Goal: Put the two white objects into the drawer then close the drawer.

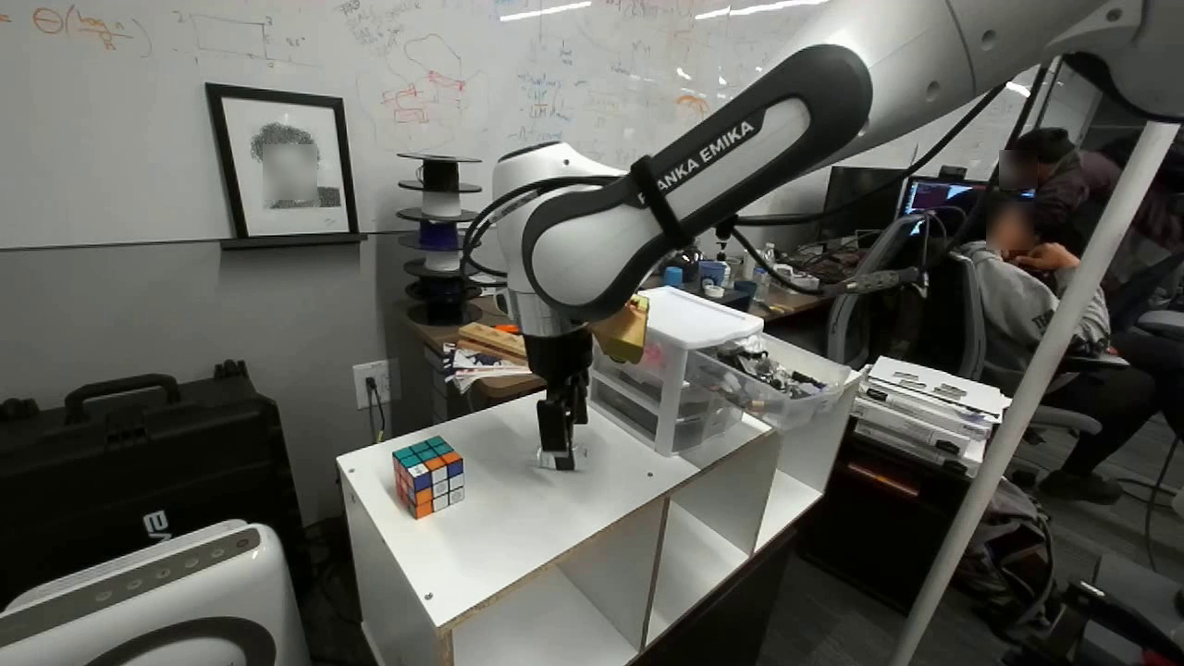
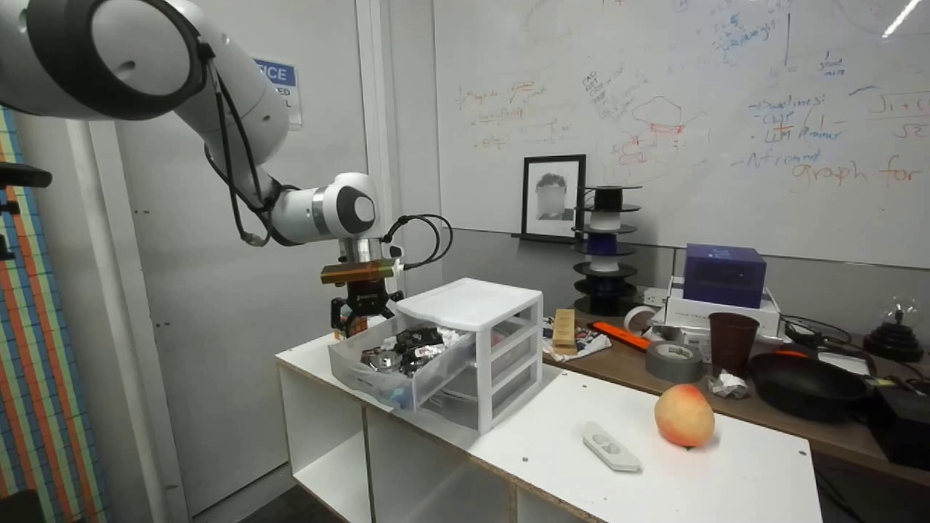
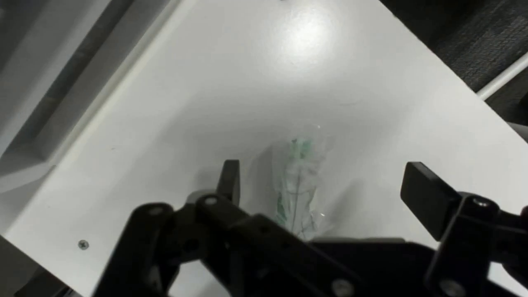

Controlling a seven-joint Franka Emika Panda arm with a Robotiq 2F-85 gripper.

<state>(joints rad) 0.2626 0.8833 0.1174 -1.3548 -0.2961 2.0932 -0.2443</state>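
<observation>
Wrist view: clear packet [image 3: 296, 183] on white cabinet top [image 3: 214, 119], gripper [image 3: 324, 179] spread wide around it, gap either side.
Exterior views: cube [image 1: 428, 476] near end edge, apart from packet; drawer [image 2: 376, 383] pulled out toward front edge, holding odds and ends [image 2: 410, 350]; flat white piece [image 2: 610, 448] beyond drawer unit [image 2: 472, 301], near peach [image 2: 684, 415]; desk [image 2: 621, 367] along back edge, whiteboard [image 2: 523, 94] behind.

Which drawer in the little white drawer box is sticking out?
The top drawer, slid out from just under the white lid and holding a jumble of small things; the lower drawers are pushed in.
</observation>
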